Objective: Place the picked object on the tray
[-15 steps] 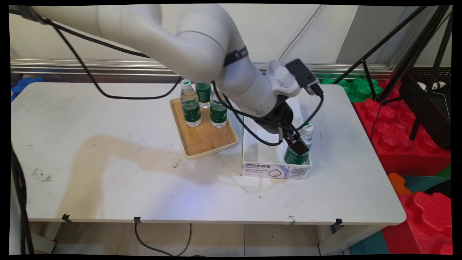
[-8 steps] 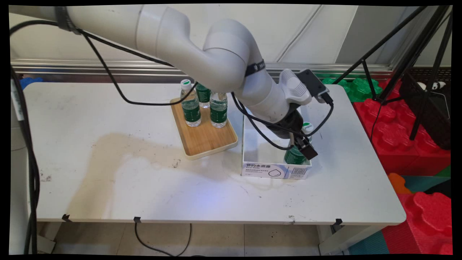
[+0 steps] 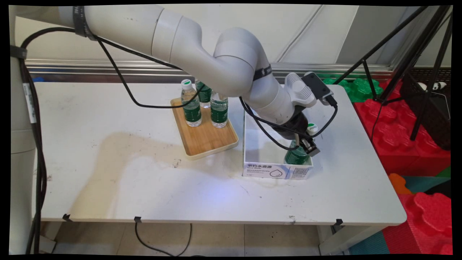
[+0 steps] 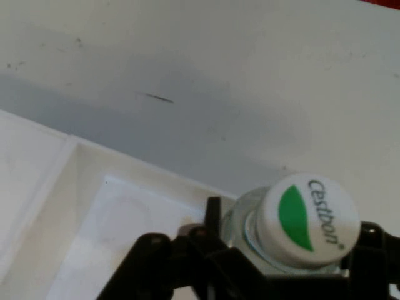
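My gripper [image 3: 306, 146] reaches down into a white open-top cardboard box [image 3: 276, 170] at the table's right middle. It is shut on the neck of a water bottle [image 3: 296, 157] with a green label and a white cap, standing in the box's near right corner and leaning slightly right. In the hand view the bottle's cap [image 4: 309, 215] with a green leaf mark sits between the black fingers [image 4: 212, 215] of my gripper [image 4: 290, 234]. The box wall [image 4: 62, 162] runs off to the left. The bottle's lower body is hidden by the box front.
A wooden tray [image 3: 206, 140] lies left of the box and carries three similar bottles [image 3: 191, 108] at its far end. Red and green foam blocks [image 3: 400, 119] and a black tripod [image 3: 426, 72] stand off the table's right side. Black cables hang from the arm.
The hand has moved right and down over the bottle, the fingers now either side of its neck. The bottle's cap has shifted slightly right.
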Action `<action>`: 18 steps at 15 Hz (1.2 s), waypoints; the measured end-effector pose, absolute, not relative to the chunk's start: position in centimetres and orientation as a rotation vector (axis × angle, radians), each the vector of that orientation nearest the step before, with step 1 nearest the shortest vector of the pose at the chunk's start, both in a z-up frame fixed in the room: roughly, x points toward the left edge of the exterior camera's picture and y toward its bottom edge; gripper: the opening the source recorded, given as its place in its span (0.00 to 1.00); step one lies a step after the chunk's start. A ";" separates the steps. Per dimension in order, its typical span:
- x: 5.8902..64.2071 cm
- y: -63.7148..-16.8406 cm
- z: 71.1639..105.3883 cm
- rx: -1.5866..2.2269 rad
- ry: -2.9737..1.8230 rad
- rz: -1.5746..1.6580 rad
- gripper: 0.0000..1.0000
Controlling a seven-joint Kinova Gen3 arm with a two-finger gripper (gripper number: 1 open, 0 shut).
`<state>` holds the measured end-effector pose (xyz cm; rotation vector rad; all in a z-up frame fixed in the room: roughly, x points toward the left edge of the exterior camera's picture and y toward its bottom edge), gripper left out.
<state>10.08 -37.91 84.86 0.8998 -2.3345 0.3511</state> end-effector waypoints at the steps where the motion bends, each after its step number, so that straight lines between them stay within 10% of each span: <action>1: 10.1 -38.0 84.9 0.900 -2.332 0.356 0.00; 18: 17.1 -34.2 96.3 0.883 -2.233 0.528 0.00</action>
